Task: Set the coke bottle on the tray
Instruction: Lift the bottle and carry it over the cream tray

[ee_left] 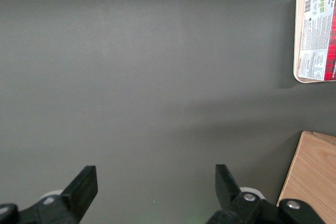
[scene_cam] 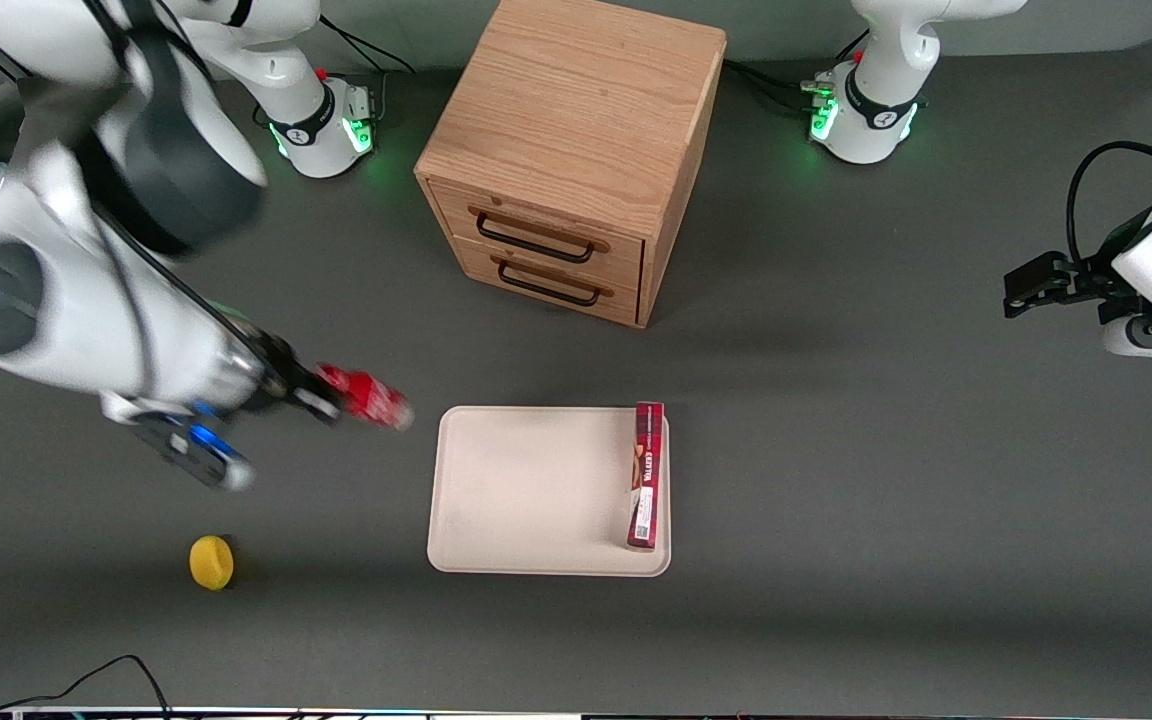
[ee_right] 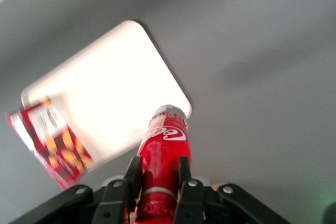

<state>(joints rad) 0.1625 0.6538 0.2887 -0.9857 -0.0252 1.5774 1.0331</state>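
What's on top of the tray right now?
Only a long red box stands on edge along the tray. The end effector holds the coke bottle short of it, above the table. The box hides the surface beneath it.

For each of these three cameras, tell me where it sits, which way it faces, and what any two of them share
Front view: high above the table's front, looking down on the cabinet, tray, lemon, both arms.
Left wrist view: on the parked arm, facing bare table; its own fingers show.
Right wrist view: on the working arm, facing along the gripper clamping the coke bottle.
Shared: all three show the tray with the red box.
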